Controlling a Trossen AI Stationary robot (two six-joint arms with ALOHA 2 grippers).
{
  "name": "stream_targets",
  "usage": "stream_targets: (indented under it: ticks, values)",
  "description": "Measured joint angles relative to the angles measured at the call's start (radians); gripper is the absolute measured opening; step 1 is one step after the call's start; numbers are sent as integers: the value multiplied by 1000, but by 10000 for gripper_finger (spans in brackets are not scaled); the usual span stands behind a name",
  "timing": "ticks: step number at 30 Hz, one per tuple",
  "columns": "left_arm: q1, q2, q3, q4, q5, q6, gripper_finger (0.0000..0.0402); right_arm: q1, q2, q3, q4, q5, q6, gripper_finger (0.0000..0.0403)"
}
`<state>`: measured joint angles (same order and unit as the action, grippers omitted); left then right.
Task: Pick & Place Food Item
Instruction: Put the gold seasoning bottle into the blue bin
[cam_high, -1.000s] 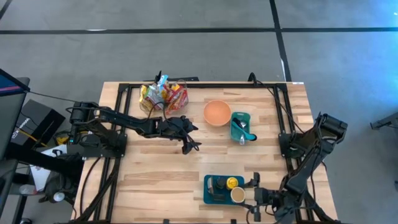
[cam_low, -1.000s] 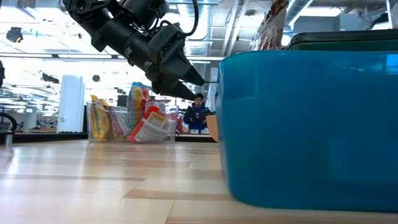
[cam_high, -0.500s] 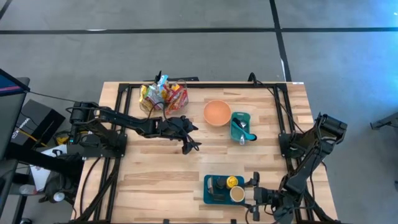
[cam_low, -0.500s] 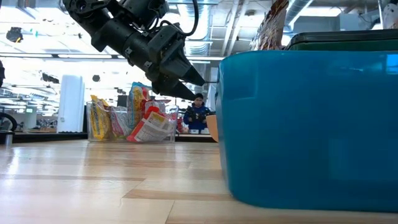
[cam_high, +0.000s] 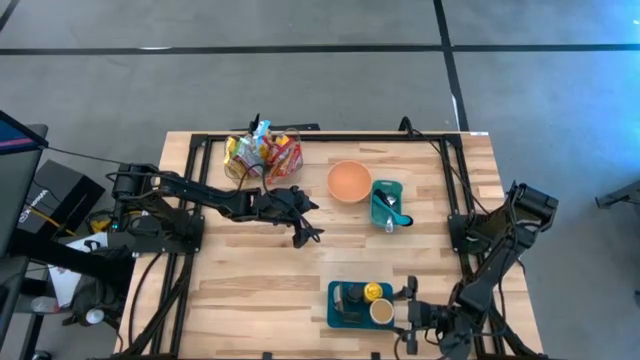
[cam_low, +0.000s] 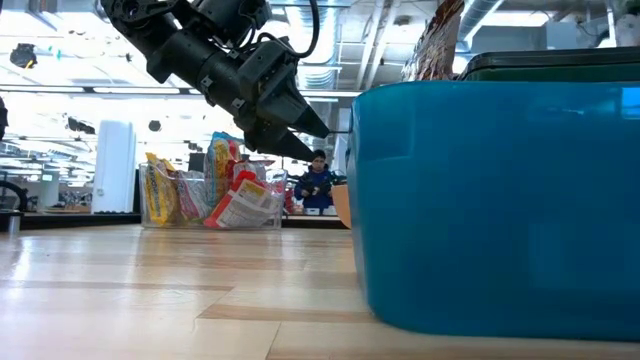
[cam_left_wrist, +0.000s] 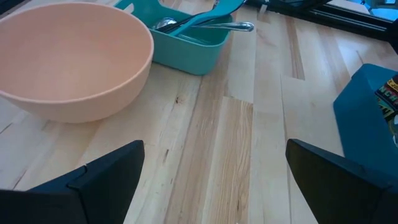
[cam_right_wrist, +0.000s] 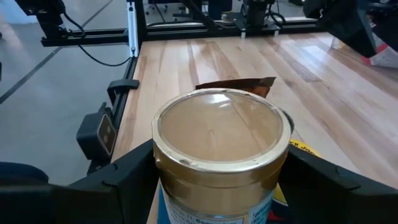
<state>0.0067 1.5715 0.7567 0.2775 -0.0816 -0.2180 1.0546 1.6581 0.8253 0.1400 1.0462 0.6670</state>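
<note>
The left gripper (cam_high: 306, 231) hangs wide apart, bowl (cam_left_wrist: 68, 59) ahead of its fingers; the right gripper's (cam_high: 408, 330) fingers straddle a jar (cam_right_wrist: 221, 155).

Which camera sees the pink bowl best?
The left wrist view: the pink bowl fills much of it, showing its rim and empty inside. The high view shows the bowl small, from above. The low view shows only an edge beside the blue bin. The right wrist view misses it.
</note>
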Motion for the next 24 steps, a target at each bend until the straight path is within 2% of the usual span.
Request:
stream_targets:
  ticks: [8, 15, 24]
  values:
    - [0, 0, 0, 0, 0, 0, 387, -2, 64, 0, 40, 3, 14, 282]
    - [0, 0, 0, 0, 0, 0, 387, -2, 65, 0, 49, 8, 22, 282]
    - [0, 0, 0, 0, 0, 0, 387, -30, 64, 0, 15, -71, 75, 282]
